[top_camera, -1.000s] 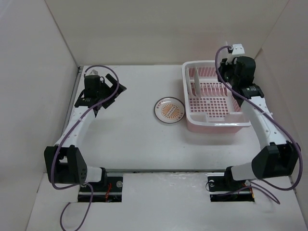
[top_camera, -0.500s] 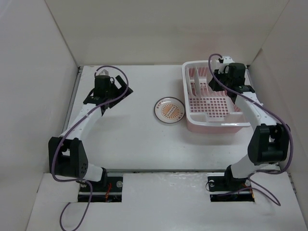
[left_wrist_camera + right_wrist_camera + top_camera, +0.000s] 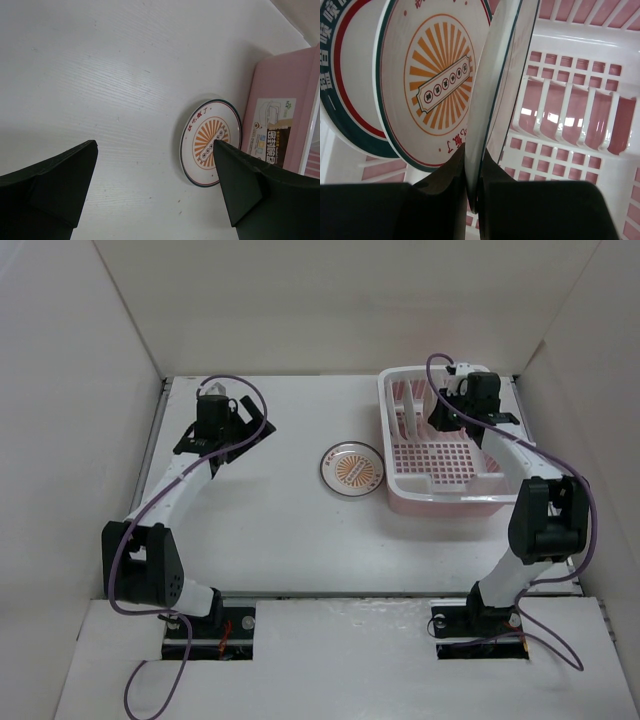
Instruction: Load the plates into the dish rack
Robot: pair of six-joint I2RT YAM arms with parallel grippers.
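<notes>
Evidently the right gripper (image 3: pixel 472 165) pinches a plate (image 3: pixel 502 75) edge-on so it slots into the dish rack (image 3: pixel 555 125) beside two standing plates (image 3: pixel 432 85); the left gripper (image 3: pixel 154 150) — spread wide — hovers near the flat sunburst plate (image 3: pixel 211 142).

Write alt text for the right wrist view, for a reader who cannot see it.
The right end effector grips a plate on edge over the pink rack. Beside it, a sunburst plate and a teal-rimmed plate stand upright.
</notes>
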